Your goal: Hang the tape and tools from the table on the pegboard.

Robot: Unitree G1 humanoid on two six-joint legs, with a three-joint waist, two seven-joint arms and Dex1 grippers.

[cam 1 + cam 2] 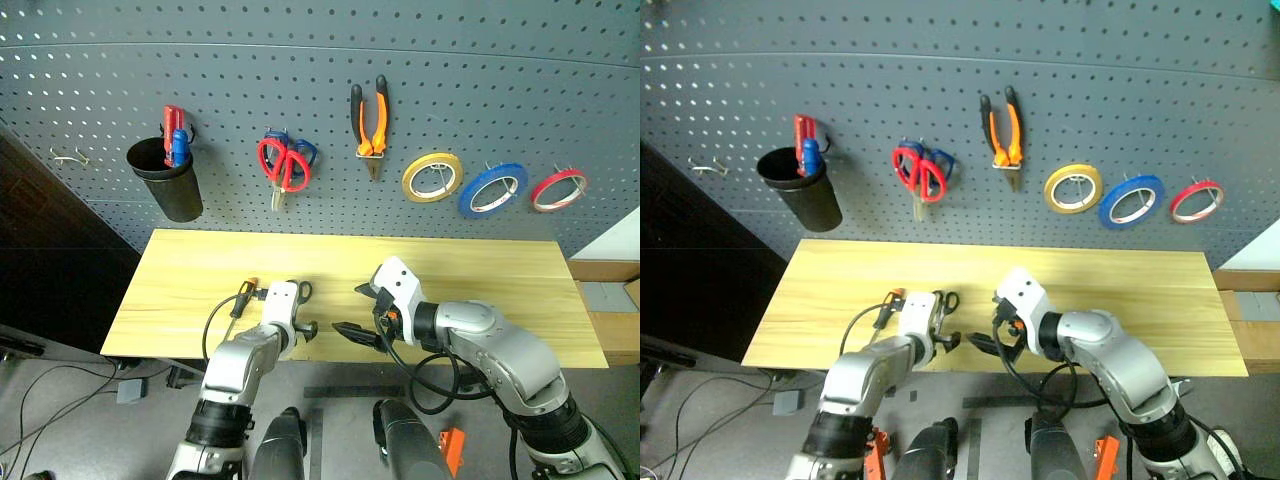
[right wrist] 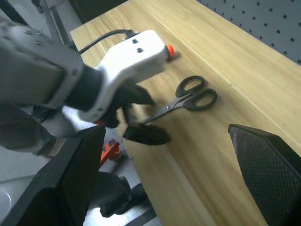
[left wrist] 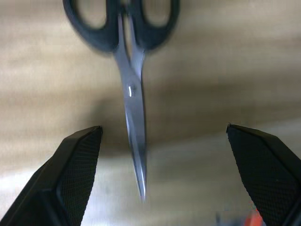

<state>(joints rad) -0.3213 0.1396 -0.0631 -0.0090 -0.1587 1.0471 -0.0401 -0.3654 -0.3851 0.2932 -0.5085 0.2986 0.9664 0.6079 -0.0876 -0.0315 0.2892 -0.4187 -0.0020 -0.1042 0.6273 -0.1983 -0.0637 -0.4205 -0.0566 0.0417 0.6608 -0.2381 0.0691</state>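
Note:
Small silver scissors [image 3: 131, 89] with black loops lie on the light wood table [image 1: 480, 290], blades pointing toward me. My left gripper [image 1: 298, 322] hangs low over them, open, its fingers [image 3: 75, 169] on either side of the blade tip without touching it. A slim screwdriver [image 1: 243, 297] with an orange-and-black handle lies just left of that hand. My right gripper [image 1: 358, 312] hovers open and empty beside the left one, near the table's front edge. On the dark grey pegboard [image 1: 300, 80] hang the blue tape [image 1: 472, 205] and the orange-handled pliers [image 1: 370, 140].
Also on the pegboard are a black cup [image 1: 170, 185] holding red and blue items, red-handled scissors [image 1: 283, 165], a yellow tape roll [image 1: 412, 185], a red tape roll [image 1: 540, 197] and a bare hook [image 1: 68, 157] at far left. Cables trail off the table's left front corner.

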